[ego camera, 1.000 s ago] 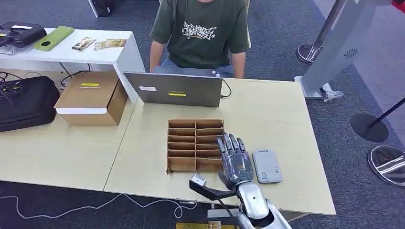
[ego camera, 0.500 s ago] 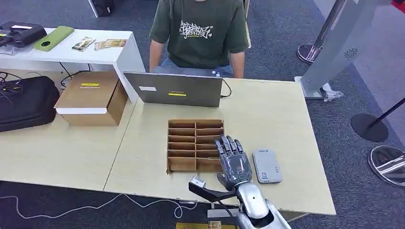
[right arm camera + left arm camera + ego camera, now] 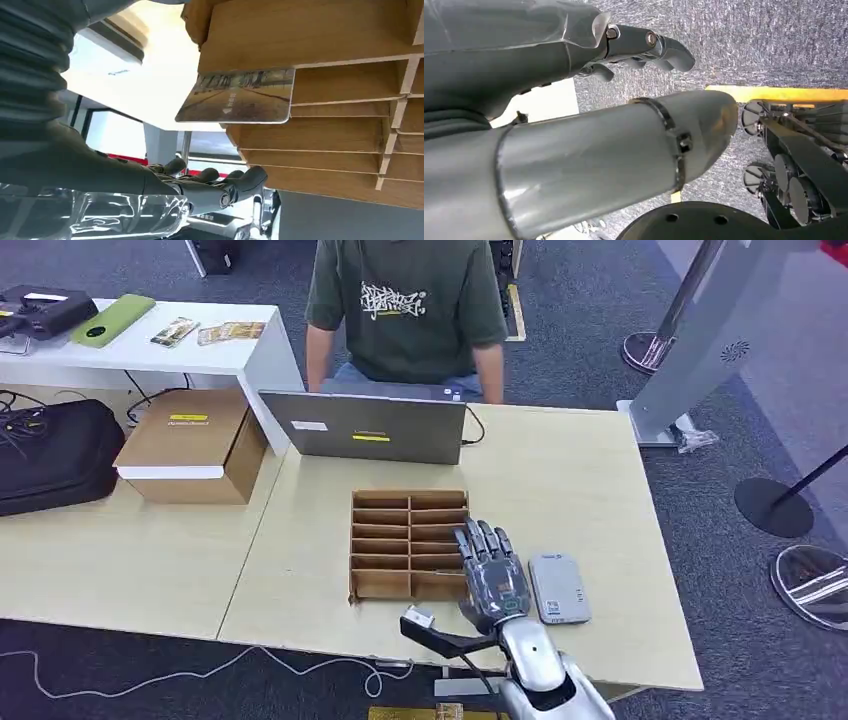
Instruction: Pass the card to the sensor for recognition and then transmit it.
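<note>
A card (image 3: 240,96) with a printed picture stands in a slot of the brown cardboard organizer (image 3: 320,35), sticking out past its edge. My right hand (image 3: 165,192) lies close beside the card, fingers stretched out and holding nothing. In the head view that right hand (image 3: 490,575) hovers over the organizer's (image 3: 400,540) right edge, with the flat grey sensor (image 3: 558,588) just to its right on the table. My left hand (image 3: 574,100) hangs over the carpet, its fingers (image 3: 659,45) loose and holding nothing.
An open grey laptop (image 3: 365,427) stands behind the organizer, and a person in a green shirt (image 3: 405,305) sits beyond it. A cardboard box (image 3: 190,445) and a black bag (image 3: 55,455) lie on the left table. The table's front edge (image 3: 450,655) is near my wrist.
The person behind the laptop has shifted a little to the left and back. My right hand has stayed almost where it was, over the organizer's right edge.
</note>
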`<action>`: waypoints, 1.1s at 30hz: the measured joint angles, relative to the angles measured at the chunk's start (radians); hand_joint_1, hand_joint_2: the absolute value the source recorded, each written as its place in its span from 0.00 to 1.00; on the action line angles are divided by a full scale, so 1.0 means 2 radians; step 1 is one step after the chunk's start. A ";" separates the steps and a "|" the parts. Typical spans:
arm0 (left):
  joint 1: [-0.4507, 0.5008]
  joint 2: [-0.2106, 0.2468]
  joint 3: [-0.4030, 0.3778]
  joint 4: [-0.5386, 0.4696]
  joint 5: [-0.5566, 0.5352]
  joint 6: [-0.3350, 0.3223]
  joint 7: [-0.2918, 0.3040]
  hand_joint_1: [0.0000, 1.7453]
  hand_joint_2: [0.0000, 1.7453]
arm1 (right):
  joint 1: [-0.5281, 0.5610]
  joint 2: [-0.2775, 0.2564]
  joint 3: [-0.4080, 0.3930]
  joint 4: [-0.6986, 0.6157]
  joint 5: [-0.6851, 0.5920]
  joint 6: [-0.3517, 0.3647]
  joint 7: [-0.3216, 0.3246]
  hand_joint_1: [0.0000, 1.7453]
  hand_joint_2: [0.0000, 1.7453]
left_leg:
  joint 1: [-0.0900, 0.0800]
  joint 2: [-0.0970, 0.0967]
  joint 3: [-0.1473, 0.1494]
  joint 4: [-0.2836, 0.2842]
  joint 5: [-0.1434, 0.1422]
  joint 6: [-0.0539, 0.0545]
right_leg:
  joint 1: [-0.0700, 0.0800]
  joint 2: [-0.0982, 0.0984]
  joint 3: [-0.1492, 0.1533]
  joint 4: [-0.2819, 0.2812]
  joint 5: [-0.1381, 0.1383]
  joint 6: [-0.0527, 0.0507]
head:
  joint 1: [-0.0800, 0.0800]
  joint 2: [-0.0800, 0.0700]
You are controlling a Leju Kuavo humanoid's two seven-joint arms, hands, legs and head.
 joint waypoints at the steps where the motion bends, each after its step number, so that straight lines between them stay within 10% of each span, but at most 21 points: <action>1: 0.000 0.000 0.000 0.000 0.000 0.000 0.000 0.00 0.00 | -0.001 0.000 -0.001 0.001 0.000 -0.002 0.000 0.97 1.00 | 0.000 0.000 0.000 0.000 0.000 0.000 | 0.000 0.000 0.000 0.000 0.000 0.000 | 0.000 0.000; 33: 0.000 0.000 0.000 0.000 -0.003 0.001 -0.006 0.00 0.00 | -0.013 -0.004 -0.002 0.007 -0.002 -0.010 -0.006 1.00 1.00 | 0.000 0.000 0.000 0.000 0.000 0.000 | 0.000 0.000 0.000 0.000 0.000 0.000 | 0.000 0.000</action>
